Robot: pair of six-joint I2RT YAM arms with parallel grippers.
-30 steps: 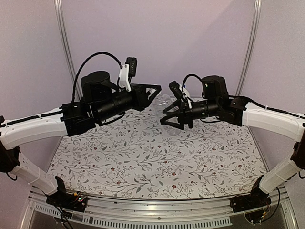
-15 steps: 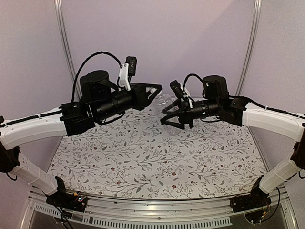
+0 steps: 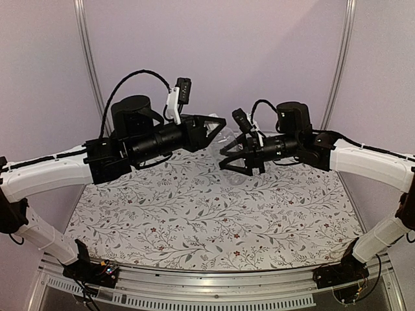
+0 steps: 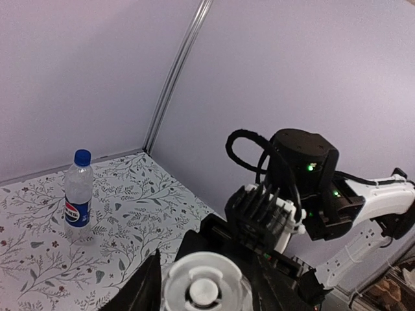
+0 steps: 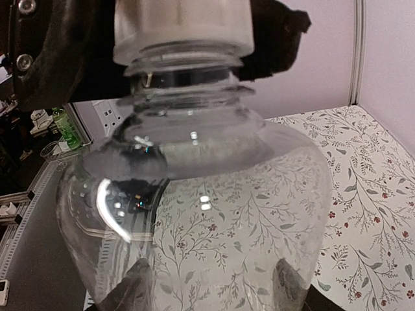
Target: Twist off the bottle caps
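**Plain bottle held in the air between both arms**

Both arms reach in over the middle of the floral worktop (image 3: pixel 207 220) and meet above it. The right gripper (image 3: pixel 224 159) is clenched on the body of the clear unlabelled bottle (image 5: pixel 194 194), with a finger pressed into each lower side. The bottle hangs clear of the worktop, its neck pointing at the left arm.

The left gripper (image 3: pixel 219 129) has its fingers on either side of the bottle's pale cap (image 4: pixel 206 289). The cap sits on the neck. I cannot tell whether those fingers pinch the cap or stand just off it.

The Pepsi bottle (image 4: pixel 78 201) stands upright on the worktop toward the back, near the middle. Its blue cap (image 4: pixel 82 157) is on, and it is well apart from both grippers.
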